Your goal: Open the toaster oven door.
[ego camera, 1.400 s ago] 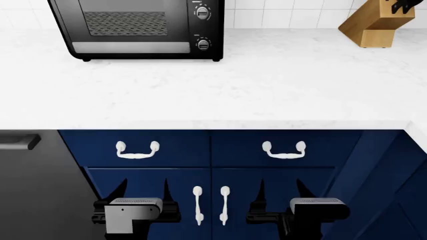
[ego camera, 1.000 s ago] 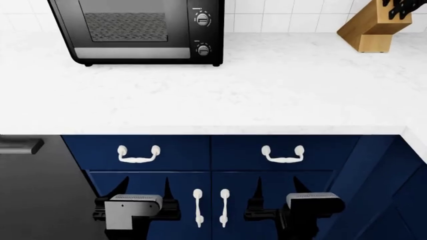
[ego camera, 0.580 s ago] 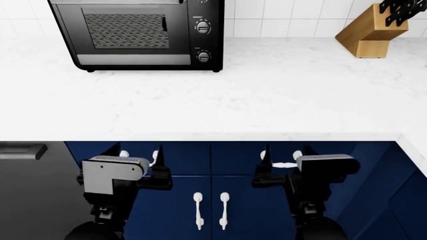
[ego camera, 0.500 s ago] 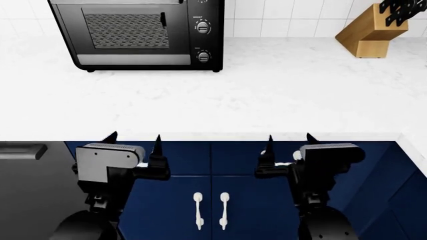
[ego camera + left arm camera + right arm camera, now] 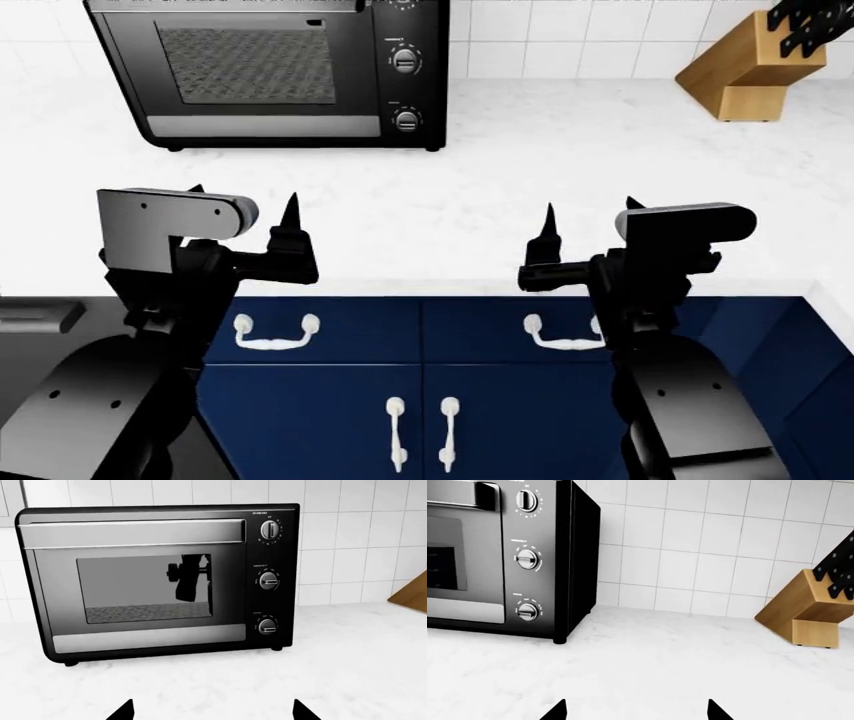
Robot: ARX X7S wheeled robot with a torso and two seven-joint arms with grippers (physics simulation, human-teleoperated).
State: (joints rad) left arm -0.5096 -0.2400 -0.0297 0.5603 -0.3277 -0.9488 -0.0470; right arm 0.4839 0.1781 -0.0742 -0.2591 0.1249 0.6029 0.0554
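The toaster oven [image 5: 267,70] is a glossy black box at the back left of the white counter, with a column of knobs [image 5: 404,60] on its right side. Its door [image 5: 247,70] is shut, with a glass window and a silver-grey strip. In the left wrist view the door [image 5: 143,587] faces me, with the bar handle [image 5: 130,532] along its upper edge. My left gripper [image 5: 243,205] is open and empty over the counter's front, well short of the oven; it also shows in the left wrist view [image 5: 212,710]. My right gripper [image 5: 589,210] is open and empty, further right [image 5: 636,710].
A wooden knife block [image 5: 747,65] stands at the back right against the tiled wall. The white marble counter [image 5: 534,170] stretches between it and the oven. Blue cabinet fronts with white handles [image 5: 274,330] lie below the counter edge, and a black appliance [image 5: 40,320] at the lower left.
Both arms have risen from in front of the cabinet doors to above the counter's front edge. The view has shifted, and the oven shows lower in it.
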